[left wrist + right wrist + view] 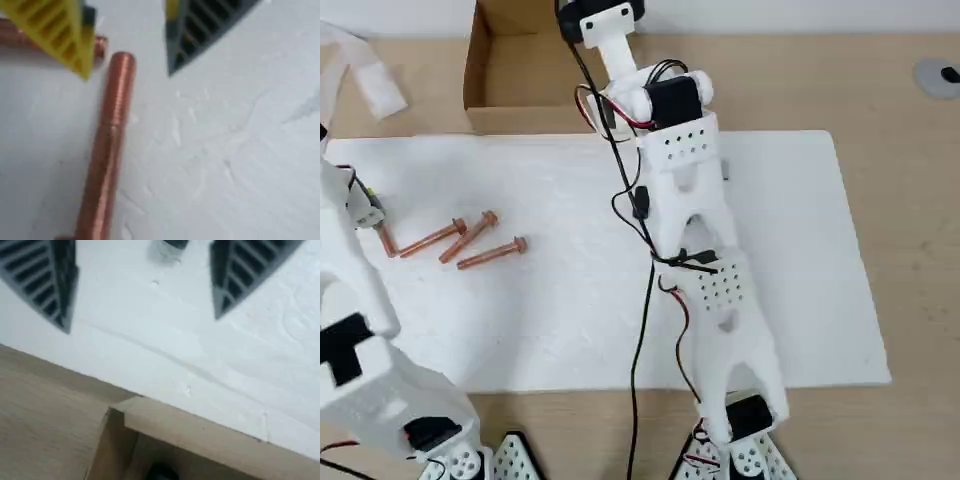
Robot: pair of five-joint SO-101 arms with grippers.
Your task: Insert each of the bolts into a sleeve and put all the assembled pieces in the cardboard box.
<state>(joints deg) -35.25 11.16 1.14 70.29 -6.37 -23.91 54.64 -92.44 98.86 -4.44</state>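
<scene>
Barely started, I judge: bolts (468,236) lie loose on the mat (770,200) (cardboard box (515,120) looks unfilled); my left hand (127,74) gapes over one, right hand (142,324) wide, empty.

Your right arm (695,230) is built of white printed plastic shells, two of them carrying perforated panels (682,145) of small round holes, around a black servo block (672,100). A long black cable (642,330) runs along it, joined by thin red wires (680,320). Your left arm (360,350) shows the same white shells and black servos. The right gripper (141,324) has dark grey ribbed wedge fingers (45,280). On the left gripper (127,76), one ribbed finger (60,25) is yellow, the other (200,25) dark grey with a yellow edge.
</scene>
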